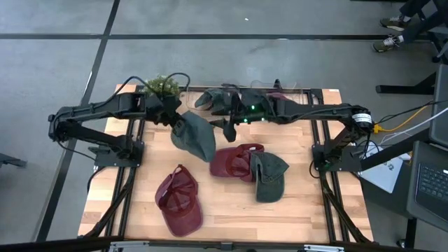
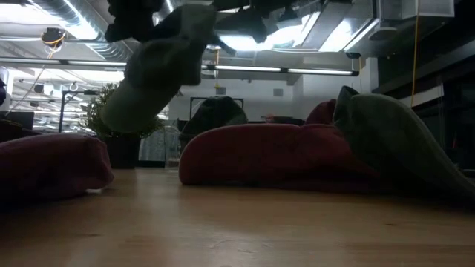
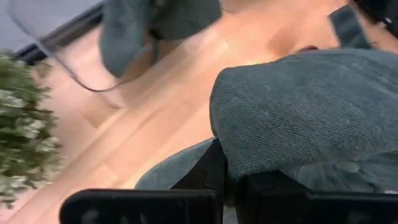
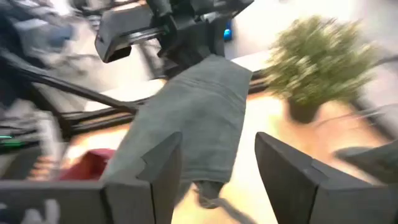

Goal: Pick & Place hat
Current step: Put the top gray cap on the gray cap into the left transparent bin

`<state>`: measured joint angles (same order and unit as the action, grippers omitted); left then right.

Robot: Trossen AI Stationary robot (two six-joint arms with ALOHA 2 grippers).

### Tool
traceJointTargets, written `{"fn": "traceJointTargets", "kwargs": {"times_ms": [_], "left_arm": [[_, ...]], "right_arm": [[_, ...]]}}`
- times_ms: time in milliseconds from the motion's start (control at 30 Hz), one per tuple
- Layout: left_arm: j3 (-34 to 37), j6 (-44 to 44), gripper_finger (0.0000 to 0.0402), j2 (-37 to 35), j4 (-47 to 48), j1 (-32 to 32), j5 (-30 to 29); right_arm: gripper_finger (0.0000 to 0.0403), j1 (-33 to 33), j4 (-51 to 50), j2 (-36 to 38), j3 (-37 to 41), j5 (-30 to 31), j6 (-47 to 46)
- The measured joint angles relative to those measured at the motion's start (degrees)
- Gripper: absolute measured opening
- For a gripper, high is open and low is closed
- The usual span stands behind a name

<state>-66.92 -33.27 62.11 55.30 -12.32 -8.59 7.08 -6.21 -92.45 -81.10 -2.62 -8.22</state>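
Hat-wise, the near part of the table (image 1: pixel 294 217) holds a dark red cap (image 1: pixel 180 199) at near left; farther in, toward the middle, a second red cap (image 1: pixel 234 161) lies touching a grey-green cap (image 1: pixel 269 175) on its right. Beyond these the green hat (image 1: pixel 194 135) hangs clear of the wood, pinched at its upper edge by the left gripper (image 1: pixel 171 112), whose fingers are clamped tight on the fabric. Its long axis runs from that grip down and toward the near right. The right gripper (image 4: pixel 211 162) sits just to the hat's right, jaws spread about halfway and holding nothing, with the hanging cloth in line with the gap between them. The right arm looks the nearer one to take it, so a handover seems likely. At the far edge stand a small plant (image 1: pixel 162 86) and more dark caps (image 1: pixel 217 98).
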Motion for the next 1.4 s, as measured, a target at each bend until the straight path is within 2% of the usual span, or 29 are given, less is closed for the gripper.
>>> {"fn": "traceJointTargets", "kwargs": {"times_ms": [167, 233, 367, 633, 933, 1100, 1167, 1233, 1400], "left_arm": [[0.0, 0.8, 0.0005, 0.0, -0.2, -2.4, -5.9], [0.0, 0.8, 0.0005, 0.0, -0.8, -3.4, -8.1], [0.0, 1.0, 0.0006, 0.0, -2.9, -5.1, -11.5], [0.0, 1.1, 0.0006, 0.2, -10.2, -5.2, -14.0], [0.0, -0.3, 0.0007, 1.2, -14.8, -5.0, -6.7], [0.0, -1.9, 0.0009, 1.2, -15.3, -4.4, -3.8], [0.0, -2.0, 0.0008, 1.2, -15.6, -4.0, -3.8], [0.0, -2.0, 0.0007, 1.2, -16.3, -3.6, -3.8], [0.0, -2.0, 0.0009, 1.2, -16.9, -3.4, -3.6]], "right_arm": [[0.02, -5.0, 0.3, 0.6, 0.0, 14.9, 8.3], [0.02, -6.4, 0.0, 0.6, 0.0, 18.4, 8.9], [0.02, -7.5, -0.2, 0.6, 0.0, 20.9, 8.4], [0.02, -7.4, -0.7, 0.2, 0.0, 22.4, 1.5], [0.02, -6.9, -3.9, -1.8, 0.0, 30.2, 4.9], [0.02, -5.0, -4.2, -2.4, 0.0, 30.2, 4.0], [0.02, -4.1, -4.0, -2.7, 0.0, 28.3, 2.9], [0.02, -3.1, -4.3, -2.8, 0.0, 24.6, -0.4], [0.02, -0.3, -4.0, -3.1, 0.0, 8.5, -8.5]]}}
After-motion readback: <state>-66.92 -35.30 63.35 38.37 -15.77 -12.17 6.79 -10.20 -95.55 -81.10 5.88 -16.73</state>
